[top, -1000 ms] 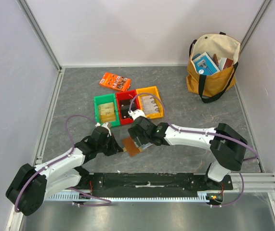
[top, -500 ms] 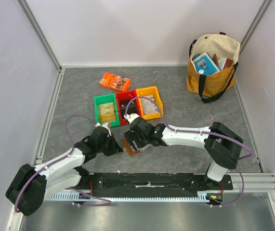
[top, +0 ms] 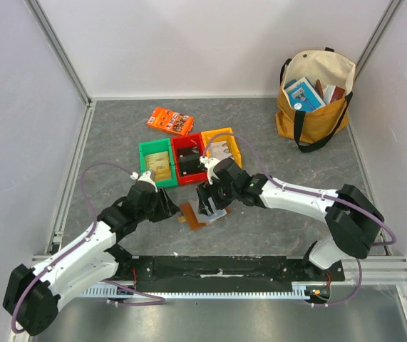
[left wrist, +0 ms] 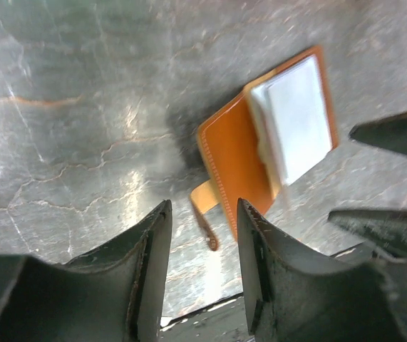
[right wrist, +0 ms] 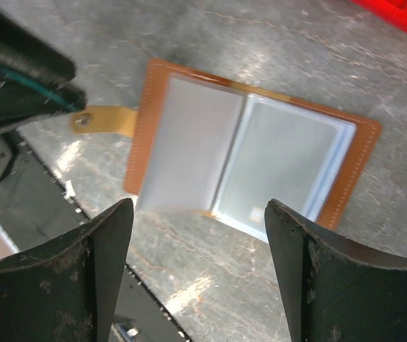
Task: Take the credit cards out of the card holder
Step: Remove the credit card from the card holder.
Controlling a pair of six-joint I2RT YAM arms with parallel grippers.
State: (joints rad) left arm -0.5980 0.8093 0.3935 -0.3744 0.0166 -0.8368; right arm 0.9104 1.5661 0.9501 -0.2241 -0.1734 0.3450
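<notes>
The card holder lies open on the grey table, brown leather with pale translucent sleeves. It shows in the left wrist view and the right wrist view. Its strap points toward my left gripper. My left gripper is open and empty just left of the holder, its tips on either side of the strap without touching it. My right gripper hovers open and empty over the holder's near edge. No credit card shows clearly in the sleeves. Flat dark and silvery pieces lie in the red and yellow bins.
Green, red and yellow bins stand in a row behind the holder. An orange printed box lies further back. A yellow tote bag with books stands at the back right. The black base rail runs along the near edge.
My right gripper has risen a little over the holder. My left arm has swung back and left, its gripper a little further from the holder. The holder has stayed in place.
</notes>
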